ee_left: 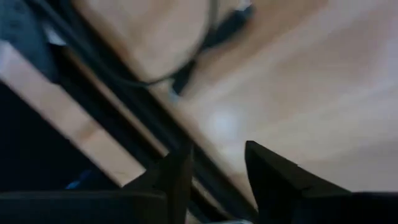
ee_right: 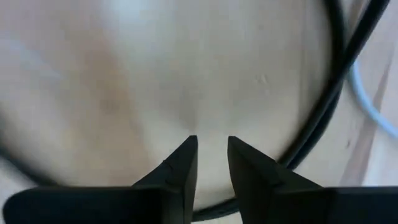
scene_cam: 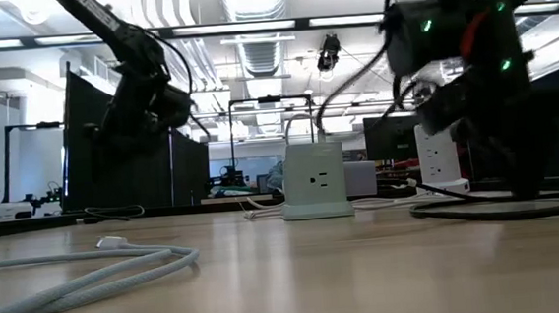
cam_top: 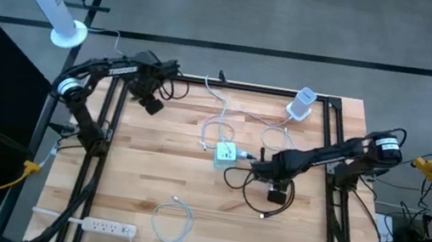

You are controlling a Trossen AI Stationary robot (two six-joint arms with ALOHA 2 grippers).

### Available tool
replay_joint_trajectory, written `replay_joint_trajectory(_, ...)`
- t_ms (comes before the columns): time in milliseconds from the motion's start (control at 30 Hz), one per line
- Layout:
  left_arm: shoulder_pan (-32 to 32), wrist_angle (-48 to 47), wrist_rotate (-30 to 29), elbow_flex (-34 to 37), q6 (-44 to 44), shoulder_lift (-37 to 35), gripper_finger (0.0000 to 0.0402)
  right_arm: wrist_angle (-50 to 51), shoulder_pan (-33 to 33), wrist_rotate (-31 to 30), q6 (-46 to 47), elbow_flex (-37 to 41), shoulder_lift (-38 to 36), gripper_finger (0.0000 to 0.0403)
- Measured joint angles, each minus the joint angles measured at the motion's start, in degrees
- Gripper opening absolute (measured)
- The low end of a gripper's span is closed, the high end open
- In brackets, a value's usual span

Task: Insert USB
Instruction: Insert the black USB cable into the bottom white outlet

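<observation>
Right gripper: the right gripper (ee_right: 211, 146) hangs over bare wood just beside the power cube, on the side facing the table's right edge; its 2 dark fingers (ee_right: 180, 165) stand a narrow gap apart with nothing between them.
Right gripper in the high view: the right gripper (cam_top: 264, 169) sits at the end of the right arm, which reaches in from the table's right edge.
Left gripper: the left gripper (ee_left: 214, 165) is well apart from the power cube, over the far left corner of the table beside the black frame rail; its 2 fingers stand apart with the table and the black frame rail showing between them.
Power cube: the white power cube (cam_top: 226, 153) stands upright near the middle of the wooden table (cam_top: 150, 163); in the low view its near face (scene_cam: 314, 182) shows a socket.
Black cable: a black cable (ee_right: 329, 93) curves across the wood just past the right gripper's fingertips, not touching them; in the high view it loops (cam_top: 260, 198) on the near side of the power cube, under the right arm.
White cable by the cube: a thin white cable (cam_top: 215, 125) lies in loops on the far side of the power cube and runs up to it.
White charger: a white charger block (cam_top: 301, 104) stands near the far edge, beyond the power cube.
Loose white cable: a white cable (cam_top: 172, 216) lies coiled toward the near edge, well apart from the power cube; its plug end (scene_cam: 111, 243) shows in the low view.
Power strip: a white power strip (cam_top: 102, 226) lies at the near left corner, far from the power cube.
Writing: the brand name TROSSEN can be read on the left arm.
</observation>
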State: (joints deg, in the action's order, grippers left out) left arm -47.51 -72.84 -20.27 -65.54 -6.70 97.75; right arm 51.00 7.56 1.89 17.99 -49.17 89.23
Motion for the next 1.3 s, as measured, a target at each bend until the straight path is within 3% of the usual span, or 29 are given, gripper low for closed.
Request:
replay_joint_trajectory(267,-0.45,6.03,-1.25,-0.01,2.69,2.4,0.0218,-3.53,0.49,-0.34,1.56,-0.17,-10.81,0.0055)
replay_joint_trajectory(500,-0.98,9.42,-1.1,-0.02,5.17,5.4,0.0223,-7.3,0.48,-0.35,1.54,-0.22,-16.48,0.0048)
replay_joint_trajectory(1033,-2.53,11.82,0.04,-0.28,7.96,13.79,0.0143,-11.15,2.81,-0.37,0.26,-0.22,-16.44,0.0066)
replay_joint_trajectory(1300,-0.49,11.42,1.54,0.14,7.58,13.38,0.0012,-14.01,4.56,-0.37,-2.15,-0.3,-16.81,0.0044)
